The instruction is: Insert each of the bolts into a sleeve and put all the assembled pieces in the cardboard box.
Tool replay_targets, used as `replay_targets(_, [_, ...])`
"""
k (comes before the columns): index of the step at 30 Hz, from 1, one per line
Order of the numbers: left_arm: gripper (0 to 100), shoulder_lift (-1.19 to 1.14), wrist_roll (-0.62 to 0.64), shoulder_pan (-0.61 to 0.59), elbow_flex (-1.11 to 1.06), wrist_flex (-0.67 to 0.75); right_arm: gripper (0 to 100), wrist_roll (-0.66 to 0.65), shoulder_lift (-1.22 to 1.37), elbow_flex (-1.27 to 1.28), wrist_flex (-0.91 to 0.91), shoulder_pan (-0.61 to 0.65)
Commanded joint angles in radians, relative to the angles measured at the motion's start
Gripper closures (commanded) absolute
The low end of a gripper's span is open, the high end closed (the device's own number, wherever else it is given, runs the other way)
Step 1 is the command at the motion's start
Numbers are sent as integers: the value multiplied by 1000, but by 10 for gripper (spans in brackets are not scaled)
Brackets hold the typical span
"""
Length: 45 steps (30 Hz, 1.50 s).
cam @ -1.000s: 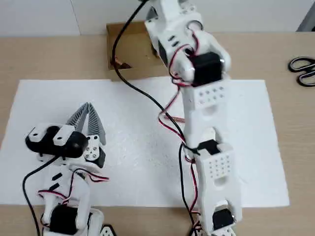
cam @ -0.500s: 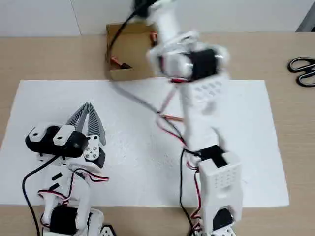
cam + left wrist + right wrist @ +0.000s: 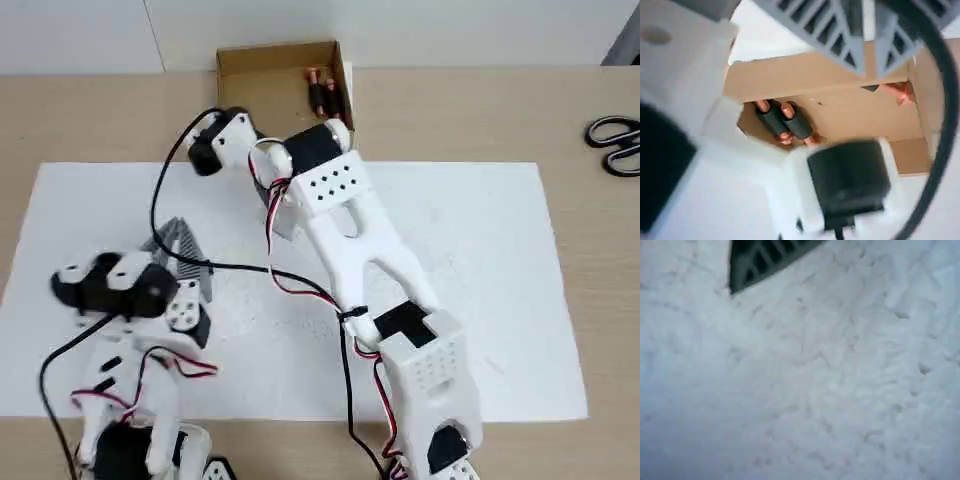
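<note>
Bright, even light from overhead across the worktop [image 3: 90, 110], lit alike from edge to edge. Soft shadows hug the arms [image 3: 350, 230] on the white sheet [image 3: 500, 280] (barely darker than the sheet). Cardboard box [image 3: 262, 88] at the far edge, its inside shaded. Right wrist view: sheet dim, darkening toward one side.

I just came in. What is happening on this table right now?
Two robot arms are set to fill a cardboard box with bolts fitted into sleeves. Two assembled pieces lie side by side inside it. The right arm is bent low over the white sheet, with its wrist beside the box. The left gripper sits over the sheet, farther from the box, and points toward it.
</note>
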<state>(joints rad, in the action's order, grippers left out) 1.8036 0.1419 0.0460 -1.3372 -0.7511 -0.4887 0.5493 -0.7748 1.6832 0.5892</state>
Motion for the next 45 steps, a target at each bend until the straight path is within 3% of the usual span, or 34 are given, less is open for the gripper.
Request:
replay_targets(1, [994,14,-2,-80,134,-51,826,-38,12,-5,-10,18])
replay_targets(4, [994,14,-3,-259,196,-57,826,-38,41,-8,-10,12])
replay_targets(8, [994,14,-5,-583,263,-69,826,-35,42,-9,-21,4])
replay_targets(13, [994,14,-71,-1042,275,-222,826,-37,39,-11,-88,35])
replay_targets(17, [993,14,-69,-1263,275,-321,826,-48,48,-54,-93,136])
replay_targets(23, [993,15,-40,-1341,236,-348,826,-133,53,-64,-124,308])
replay_targets(45, [993,15,-18,-1339,239,-350,826,-192,315,-141,-274,392])
